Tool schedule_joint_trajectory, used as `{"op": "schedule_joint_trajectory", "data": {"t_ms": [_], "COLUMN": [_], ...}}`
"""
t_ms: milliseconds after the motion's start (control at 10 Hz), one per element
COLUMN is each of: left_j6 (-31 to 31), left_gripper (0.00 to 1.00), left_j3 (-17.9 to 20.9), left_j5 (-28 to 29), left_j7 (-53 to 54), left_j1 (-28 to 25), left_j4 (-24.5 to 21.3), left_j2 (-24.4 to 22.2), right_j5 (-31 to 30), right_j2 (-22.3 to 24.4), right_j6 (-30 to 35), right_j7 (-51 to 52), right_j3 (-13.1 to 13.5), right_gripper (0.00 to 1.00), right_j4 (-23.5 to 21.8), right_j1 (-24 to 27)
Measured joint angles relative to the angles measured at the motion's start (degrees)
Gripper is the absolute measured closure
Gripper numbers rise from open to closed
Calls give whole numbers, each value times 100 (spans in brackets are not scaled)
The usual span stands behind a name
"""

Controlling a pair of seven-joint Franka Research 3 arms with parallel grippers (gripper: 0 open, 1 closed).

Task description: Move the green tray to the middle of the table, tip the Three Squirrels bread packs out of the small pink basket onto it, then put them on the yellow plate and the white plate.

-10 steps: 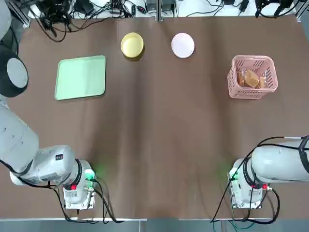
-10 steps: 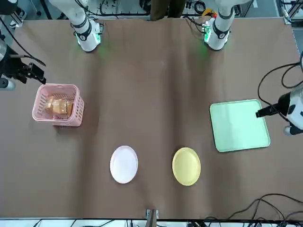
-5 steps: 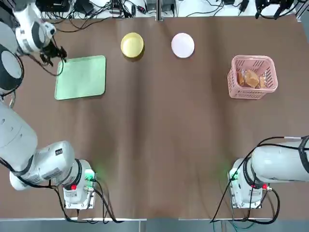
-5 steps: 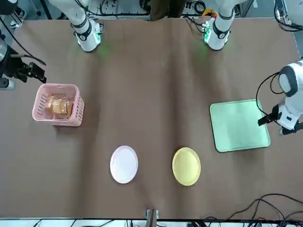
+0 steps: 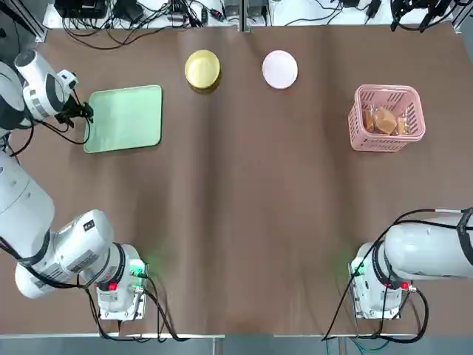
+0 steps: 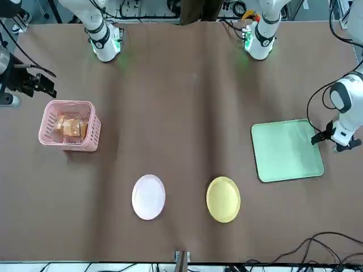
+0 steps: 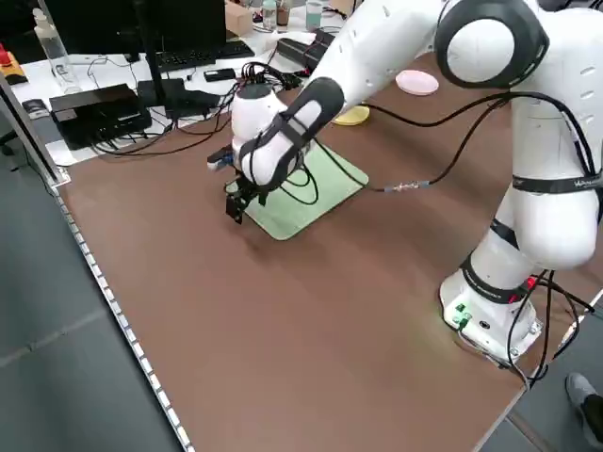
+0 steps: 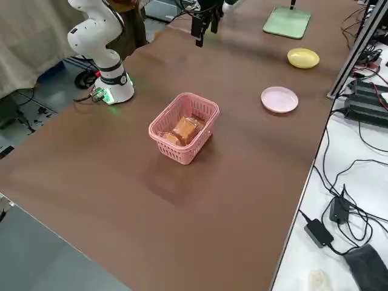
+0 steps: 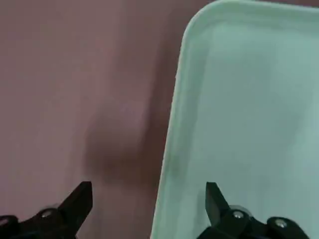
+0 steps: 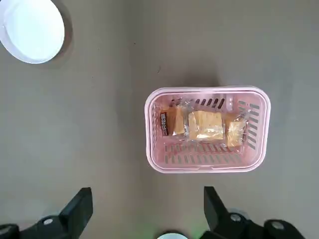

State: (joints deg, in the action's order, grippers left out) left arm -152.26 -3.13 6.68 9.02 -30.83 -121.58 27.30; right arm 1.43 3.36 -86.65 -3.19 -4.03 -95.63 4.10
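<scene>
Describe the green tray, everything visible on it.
The green tray is a flat, pale mint rectangle with rounded corners and a low raised rim, plastic by its look and empty. It lies flat on the table at the robot's left, not yet in the middle, nearer the yellow plate than anything else. The left end effector is open, astride its outer short rim, one finger over the tray and one over bare table. Contact cannot be told.

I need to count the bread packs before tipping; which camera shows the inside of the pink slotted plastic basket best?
The right wrist view: it looks straight down into the pink slotted plastic basket, packets side by side. Top and front views show it smaller, packets bunched; the right side view is oblique, its wall hiding part.
</scene>
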Motion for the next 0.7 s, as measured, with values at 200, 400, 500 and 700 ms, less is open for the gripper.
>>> {"op": "schedule_joint_trajectory", "data": {"t_ms": [200,400,500,700], "left_j6": [-38,-39,-38,-33], "left_gripper": [1,14,32,62], "left_j3": [-61,-86,-85,-71], "left_j5": [0,3,6,6], "left_j7": [0,33,168,304], "left_j1": [13,17,14,1], "left_j4": [1,3,3,2], "left_j2": [61,61,64,79], "right_j5": [0,0,0,0], "right_j2": [1,1,1,2], "right_j6": [0,0,0,0], "right_j7": [1,3,4,5], "right_j3": [-1,-1,-1,-1], "right_gripper": [1,1,1,1], "right_j4": [0,0,0,0], "right_j1": [0,0,0,0]}}
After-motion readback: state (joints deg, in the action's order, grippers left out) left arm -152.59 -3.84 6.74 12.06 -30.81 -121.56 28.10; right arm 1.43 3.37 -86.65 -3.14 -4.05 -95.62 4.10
